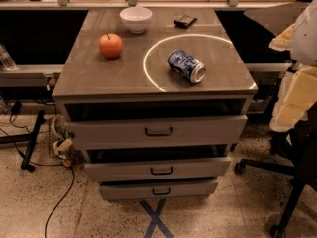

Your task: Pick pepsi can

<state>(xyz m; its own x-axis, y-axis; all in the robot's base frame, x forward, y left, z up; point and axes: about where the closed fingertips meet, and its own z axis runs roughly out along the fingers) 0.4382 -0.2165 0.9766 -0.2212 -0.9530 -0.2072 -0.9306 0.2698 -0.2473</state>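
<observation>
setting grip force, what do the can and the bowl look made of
Can: thin metal, likely aluminium. Its side is printed in glossy blue and white, and its bare silver end catches the light.
Bowl: plain white and smooth, probably glazed ceramic, though plastic can't be ruled out.
The hand hangs at the right edge of the view, well apart from the can.

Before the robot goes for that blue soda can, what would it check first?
1. The pepsi can located, on the cabinet top: ok.
2. Can upright: not ok, it lies on its side.
3. Room around the can: ok, the apple and the bowl stand apart from it.
4. The gripper near the can: not ok, it is well apart from the can, at the right edge.
</observation>
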